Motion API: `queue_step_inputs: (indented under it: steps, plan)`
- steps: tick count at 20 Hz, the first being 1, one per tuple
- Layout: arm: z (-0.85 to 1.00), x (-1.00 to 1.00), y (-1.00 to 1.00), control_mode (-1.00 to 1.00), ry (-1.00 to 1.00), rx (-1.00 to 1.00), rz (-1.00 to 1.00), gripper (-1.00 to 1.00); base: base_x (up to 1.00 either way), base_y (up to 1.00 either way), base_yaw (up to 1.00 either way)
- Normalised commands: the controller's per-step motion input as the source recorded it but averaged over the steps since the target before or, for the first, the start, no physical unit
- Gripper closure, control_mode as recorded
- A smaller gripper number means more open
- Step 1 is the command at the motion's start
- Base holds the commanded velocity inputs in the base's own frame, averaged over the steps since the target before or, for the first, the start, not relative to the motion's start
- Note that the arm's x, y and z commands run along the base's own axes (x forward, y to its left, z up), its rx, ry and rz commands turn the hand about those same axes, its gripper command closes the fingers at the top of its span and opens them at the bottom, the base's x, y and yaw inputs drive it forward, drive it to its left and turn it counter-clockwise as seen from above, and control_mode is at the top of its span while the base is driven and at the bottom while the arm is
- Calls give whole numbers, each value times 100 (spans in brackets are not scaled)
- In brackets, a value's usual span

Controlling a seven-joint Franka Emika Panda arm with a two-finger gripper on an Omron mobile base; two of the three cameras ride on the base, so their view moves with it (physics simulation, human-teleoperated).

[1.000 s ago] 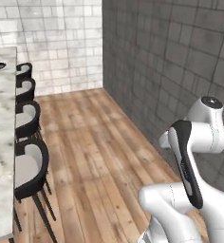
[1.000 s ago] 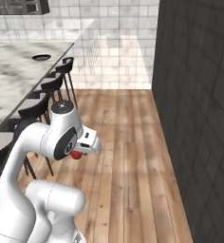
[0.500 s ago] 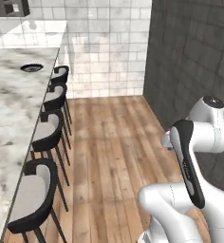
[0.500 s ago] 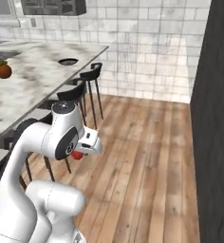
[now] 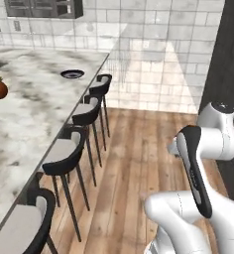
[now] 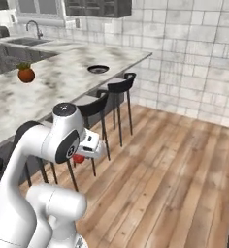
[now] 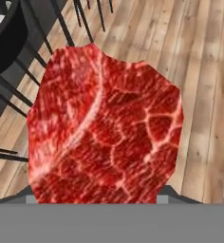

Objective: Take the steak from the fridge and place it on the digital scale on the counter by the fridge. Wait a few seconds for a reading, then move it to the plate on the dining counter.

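Since the earlier frames the base has turned, so both base views have swung: more of the long marble surface (image 5: 25,124) now shows, along with its row of black stools (image 5: 64,156) and the tiled back wall. Things themselves have not shifted; the arm keeps its folded pose.

From the hand view, the steak (image 7: 104,128) sits close in front of the camera, red and marbled with pale veins, held up above the wooden floor (image 7: 199,85). Its lower edge meets the jaws at the bottom, which grip it. From the right base view, a small patch of the steak (image 6: 78,158) peeks out red beneath the white hand, beside the stools.

On the far part of the surface lies the plate (image 6: 98,69), round with a dark rim, nothing on it. Nearer along the same surface stands a small orange pot (image 6: 25,74) with a green plant in it, well apart from the plate. Dark cabinets (image 6: 97,7) hang on the back wall.
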Motion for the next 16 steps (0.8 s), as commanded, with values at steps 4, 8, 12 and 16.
queue_step_inputs:
  steps: [4,8,12,16]
  plan:
    - [0,0,0,100,0,0,0,100,78,-61,46]
    - [0,0,0,100,0,0,0,100,86,-68,44]
    - [0,0,0,100,0,0,0,100,88,-72,43]
    - [0,0,0,100,0,0,0,100,89,-72,35]
